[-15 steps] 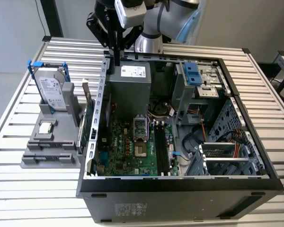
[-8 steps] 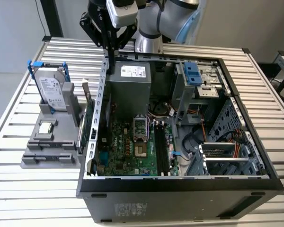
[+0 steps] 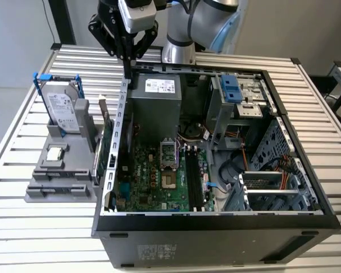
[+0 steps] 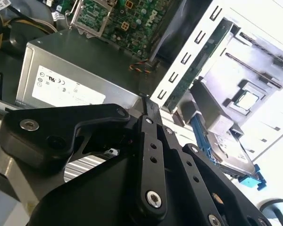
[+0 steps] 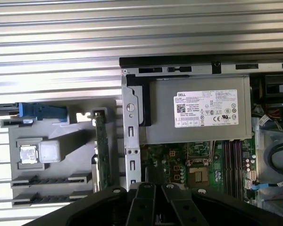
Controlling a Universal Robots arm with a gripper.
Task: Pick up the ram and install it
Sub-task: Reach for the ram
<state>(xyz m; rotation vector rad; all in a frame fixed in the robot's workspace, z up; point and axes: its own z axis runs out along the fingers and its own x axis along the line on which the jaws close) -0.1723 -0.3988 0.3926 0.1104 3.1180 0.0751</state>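
Observation:
The ram is hidden or out of view. My gripper point(image 3: 127, 73) hangs shut above the back corner of the open computer case point(image 3: 216, 219), beside the grey power supply point(image 3: 156, 105). In both wrist views the black fingers point(image 4: 148, 136) point(image 5: 142, 193) meet at the gripper tip point(image 4: 146, 101) point(image 5: 149, 173), and I see nothing between them. The long black memory slots point(image 3: 192, 179) point(image 5: 231, 162) lie on the green motherboard, well below the gripper.
A grey parts holder point(image 3: 62, 170) point(image 5: 52, 155) stands at the exterior view's left of the case. It carries a silver hard drive with blue clips point(image 3: 62, 111) point(image 4: 226, 150), a small processor chip point(image 3: 55, 152) and an upright green expansion card point(image 3: 107, 151) point(image 5: 101, 150). Cables and drive cages crowd the case's other side.

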